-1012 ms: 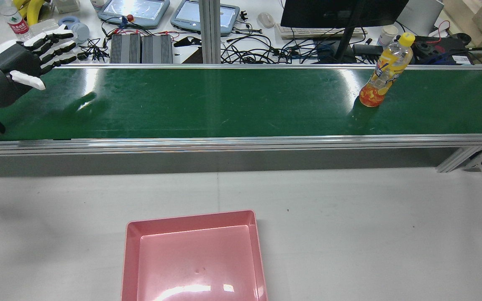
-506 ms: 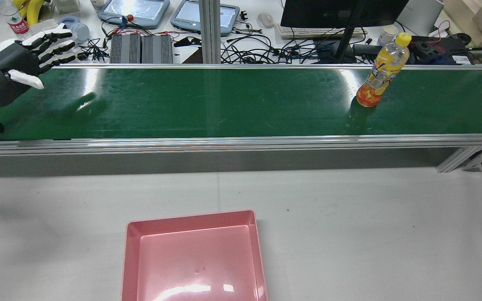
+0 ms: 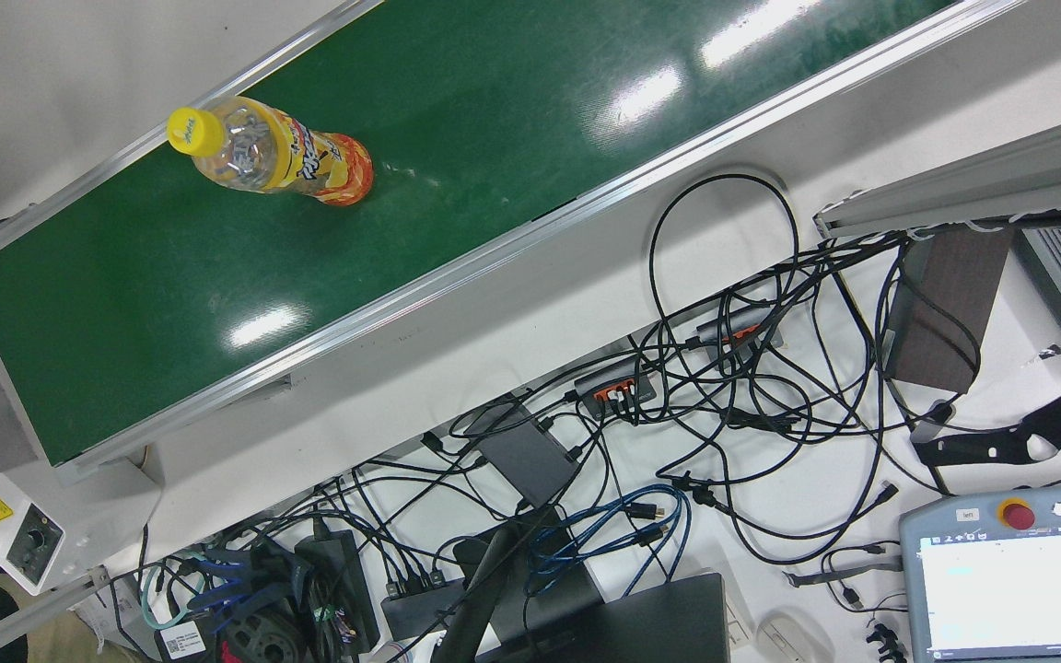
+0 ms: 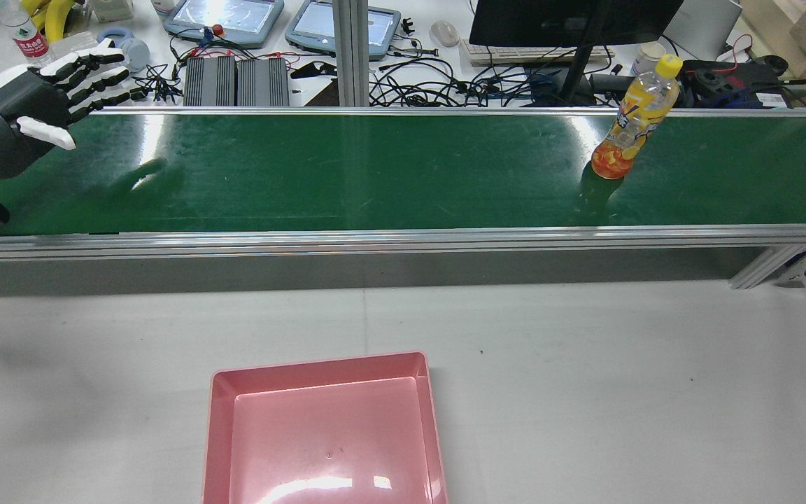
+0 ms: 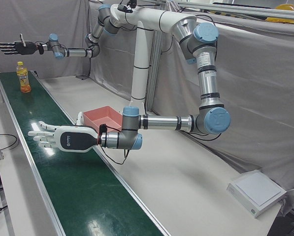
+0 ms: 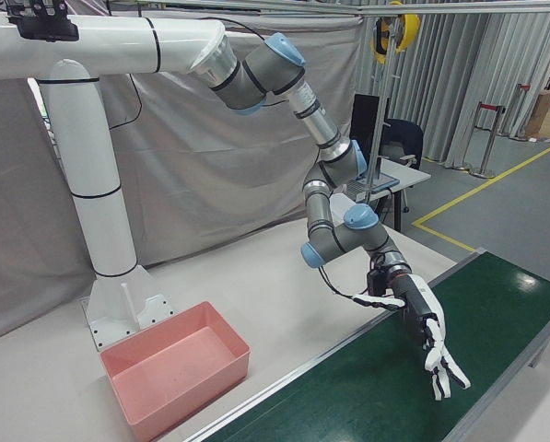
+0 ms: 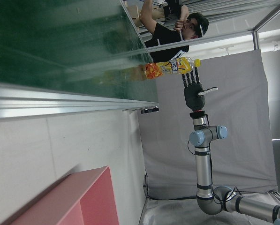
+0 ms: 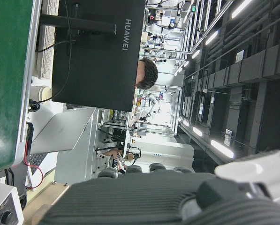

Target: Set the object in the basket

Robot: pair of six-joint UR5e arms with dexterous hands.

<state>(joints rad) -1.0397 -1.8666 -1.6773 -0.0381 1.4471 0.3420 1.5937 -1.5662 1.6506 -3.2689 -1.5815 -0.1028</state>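
An orange drink bottle [image 4: 632, 117] with a yellow cap stands upright on the green conveyor belt [image 4: 375, 175], near its right end in the rear view. The same bottle [image 3: 273, 161] shows in the front view. My left hand [image 4: 18, 119] hovers open over the belt's left end, fingers spread, far from the bottle. In the left-front view my right hand [image 5: 14, 47] hangs open in the air a little above the bottle [image 5: 22, 78], holding nothing. The pink basket [image 4: 319, 364] sits empty on the white table in front of the belt.
Past the belt's far rail lie tangled cables [image 4: 445, 84], teach pendants [image 4: 228, 17] and a monitor [image 4: 571, 21]. A person [image 7: 170, 33] stands beyond the bottle. The white pedestal [image 5: 139, 73] rises behind the basket. A control box [image 3: 19, 543] sits at the belt's end.
The bottle has drifted a little to the left along the belt. My left hand has barely shifted and stays open.
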